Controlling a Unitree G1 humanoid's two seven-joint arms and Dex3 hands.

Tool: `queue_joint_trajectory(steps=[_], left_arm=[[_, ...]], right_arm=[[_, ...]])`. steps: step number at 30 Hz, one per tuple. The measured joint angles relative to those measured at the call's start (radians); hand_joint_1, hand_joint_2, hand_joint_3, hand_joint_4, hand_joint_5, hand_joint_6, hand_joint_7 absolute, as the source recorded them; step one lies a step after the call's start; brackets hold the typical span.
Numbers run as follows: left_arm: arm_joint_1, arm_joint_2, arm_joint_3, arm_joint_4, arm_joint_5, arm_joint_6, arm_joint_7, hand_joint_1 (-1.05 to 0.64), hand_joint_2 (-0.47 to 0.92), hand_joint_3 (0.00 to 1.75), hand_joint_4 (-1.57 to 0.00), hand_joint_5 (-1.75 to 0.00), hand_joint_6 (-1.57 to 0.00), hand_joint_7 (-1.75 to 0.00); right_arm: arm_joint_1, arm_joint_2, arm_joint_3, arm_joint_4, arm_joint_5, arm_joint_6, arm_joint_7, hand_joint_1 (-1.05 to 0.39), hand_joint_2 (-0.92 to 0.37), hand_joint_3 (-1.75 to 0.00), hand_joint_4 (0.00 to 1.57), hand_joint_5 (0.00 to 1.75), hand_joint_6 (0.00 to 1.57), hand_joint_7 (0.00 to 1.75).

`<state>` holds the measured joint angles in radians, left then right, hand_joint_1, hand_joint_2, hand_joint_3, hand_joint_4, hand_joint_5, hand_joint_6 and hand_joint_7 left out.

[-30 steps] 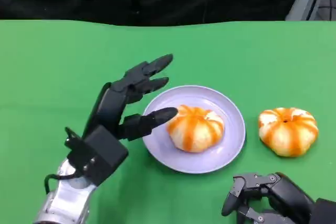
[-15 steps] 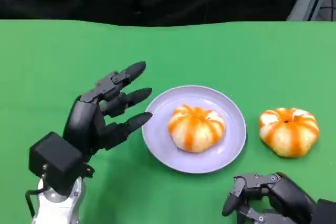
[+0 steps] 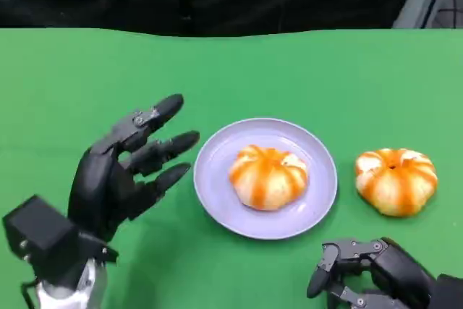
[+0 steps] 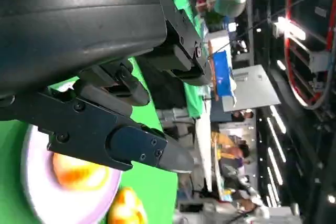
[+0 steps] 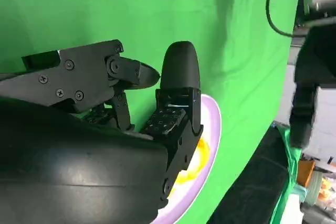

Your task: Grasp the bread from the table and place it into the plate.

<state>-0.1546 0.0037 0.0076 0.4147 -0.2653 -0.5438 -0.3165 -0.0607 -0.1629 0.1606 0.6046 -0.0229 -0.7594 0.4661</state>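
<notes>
A round orange-striped bread [image 3: 269, 176] lies in the middle of the lilac plate [image 3: 320, 192]. A second bread of the same kind [image 3: 396, 181] sits on the green table to the right of the plate. My left hand [image 3: 119, 175] hovers left of the plate, its fingers spread and holding nothing, fingertips a short way from the rim. My right hand [image 3: 372, 273] rests low at the front right, below the second bread, fingers loosely bent and empty. The left wrist view shows the plate [image 4: 29, 156] and its bread [image 4: 79, 171] beyond the fingers [image 4: 121, 142].
The green cloth [image 3: 231, 70] covers the whole table up to a dark backdrop at the far edge. The right wrist view shows my right hand [image 5: 173, 98] over the cloth with the plate [image 5: 210, 145] beyond it.
My left hand has drawn back from the bread and plate toward the lower left, empty. The bread stays on the plate. The right hand has not moved.
</notes>
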Motion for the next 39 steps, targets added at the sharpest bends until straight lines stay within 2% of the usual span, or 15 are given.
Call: queue_joint_trajectory(steps=[20,32,36,39], left_arm=[[0.097,-0.017,0.081,0.037,-0.086,-0.022,-0.165,-0.57,0.92,0.00,-0.85,-0.01,-0.66,0.00],[0.147,-0.029,0.083,0.060,-0.082,-0.037,-0.191,-0.60,0.92,0.00,-0.89,-0.02,-0.70,-0.01],[0.148,-0.029,0.085,0.099,-0.082,-0.040,-0.218,-0.54,0.91,0.00,-0.89,-0.01,-0.73,-0.02],[0.148,-0.028,0.087,0.127,-0.068,-0.065,-0.222,-0.43,0.90,0.00,-0.90,-0.01,-0.77,-0.02]], right_arm=[[0.011,-0.007,0.000,-0.029,0.002,0.011,0.004,-0.04,-0.91,-0.48,0.71,1.55,0.81,1.07],[0.011,-0.012,0.000,-0.027,0.002,0.010,0.005,-0.05,-0.91,-0.48,0.71,1.54,0.81,1.07],[0.011,-0.012,-0.001,-0.027,0.005,0.010,0.006,-0.04,-0.91,-0.48,0.71,1.54,0.80,1.07],[0.011,-0.012,-0.002,-0.026,0.016,0.010,0.010,-0.05,-0.92,-0.47,0.71,1.54,0.80,1.07]])
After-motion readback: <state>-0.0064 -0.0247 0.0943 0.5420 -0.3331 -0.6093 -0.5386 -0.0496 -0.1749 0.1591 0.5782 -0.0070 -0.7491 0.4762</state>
